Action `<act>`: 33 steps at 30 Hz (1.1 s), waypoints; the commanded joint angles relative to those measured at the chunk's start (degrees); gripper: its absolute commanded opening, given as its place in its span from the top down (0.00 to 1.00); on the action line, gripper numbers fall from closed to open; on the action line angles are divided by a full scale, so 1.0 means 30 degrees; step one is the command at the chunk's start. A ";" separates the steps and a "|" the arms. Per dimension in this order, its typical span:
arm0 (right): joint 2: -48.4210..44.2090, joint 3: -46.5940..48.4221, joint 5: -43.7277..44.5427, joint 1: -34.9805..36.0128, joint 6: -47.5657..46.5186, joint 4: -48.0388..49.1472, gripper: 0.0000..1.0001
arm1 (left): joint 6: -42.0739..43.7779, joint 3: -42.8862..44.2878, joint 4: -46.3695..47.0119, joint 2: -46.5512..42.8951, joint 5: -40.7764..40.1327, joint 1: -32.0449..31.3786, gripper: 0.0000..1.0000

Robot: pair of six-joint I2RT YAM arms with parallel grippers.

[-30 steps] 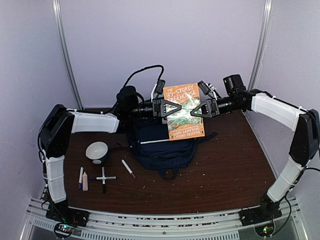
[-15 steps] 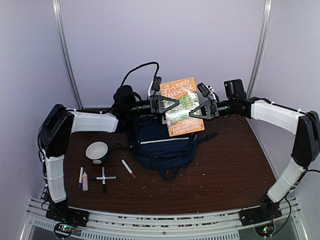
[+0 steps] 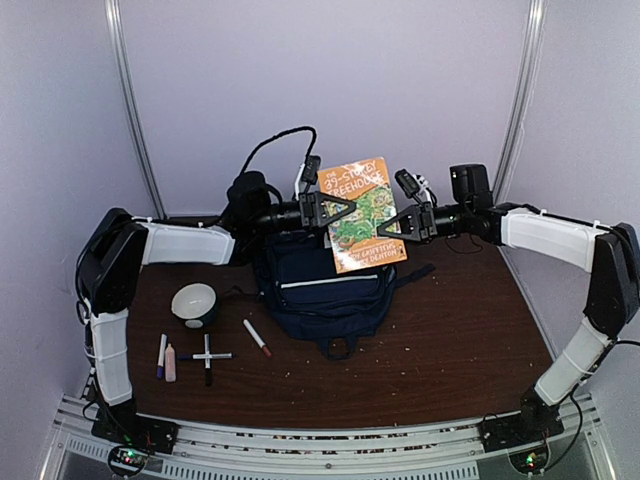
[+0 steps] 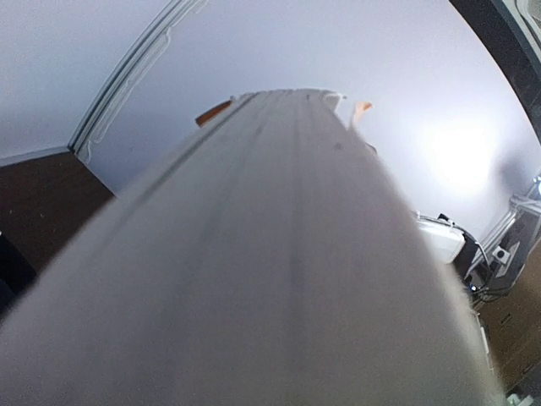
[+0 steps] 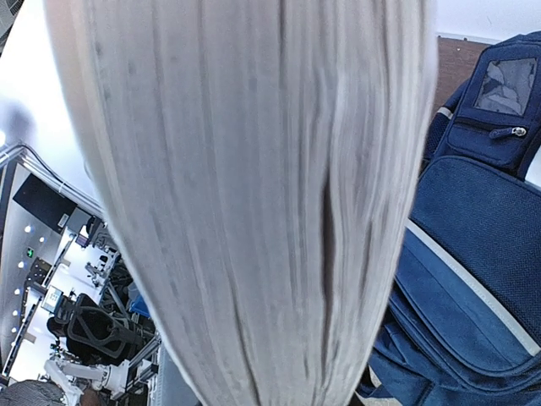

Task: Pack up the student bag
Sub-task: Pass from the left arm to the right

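The left gripper [image 3: 338, 208] is opening to let go of the left edge of the orange book [image 3: 365, 212], which hangs tilted in the air, and the right gripper [image 3: 392, 224] clamps its opposite edge. Both wrist views are filled with the book's blurred pages, so the fingers are hidden there. The student bag [image 3: 325, 285] lies on the table [image 3: 470, 330] just under the book. Its far end is covered by the book and arms, and whether it is open cannot be told.
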 commanded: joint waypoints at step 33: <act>-0.2236 -0.2228 0.1620 -0.4939 -0.5286 -0.3233 1.00 | 2.9511 0.1586 -2.8441 -0.2520 -1.6122 -0.5703 0.62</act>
